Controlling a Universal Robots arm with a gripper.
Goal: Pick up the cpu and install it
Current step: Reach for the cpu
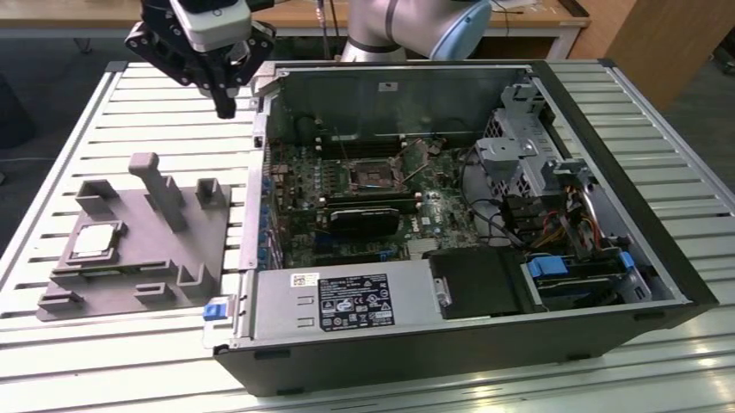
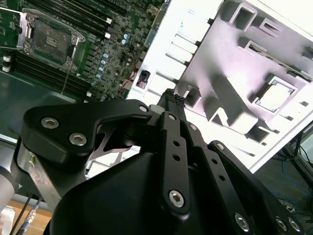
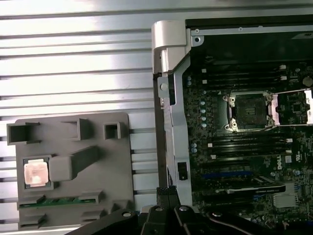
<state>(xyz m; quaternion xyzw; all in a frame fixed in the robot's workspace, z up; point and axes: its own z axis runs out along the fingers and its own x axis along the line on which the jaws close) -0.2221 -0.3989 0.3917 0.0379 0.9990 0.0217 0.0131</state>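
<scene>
I have the black multi-link end effector (image 1: 224, 110) high over the slatted silver metal table (image 1: 150, 112), just outside the corner of the open black tower computer case (image 1: 460, 361); in the second wrist view its tips look pinched together with nothing between them. The cpu (image 1: 95, 241) - a small flat square chip with a shiny silver-grey top - lies in a pocket of the grey moulded plastic tray (image 1: 172, 249), well apart from the tips. My worries: coming down onto the chip with the tips narrow would press it rather than grip it; the tray's upright grey post (image 1: 155, 185) stands near the pocket and could catch a link; a tilted grip could damage the black-framed square motherboard socket (image 3: 249, 112); the case's wall is close beside the arm. Hard to read: the chip's top is washed pale by glare in the first wrist view, so I cannot find any orientation mark; the socket's contacts are too fine to make out - and the tray's far edge is cut off in the second wrist view.
</scene>
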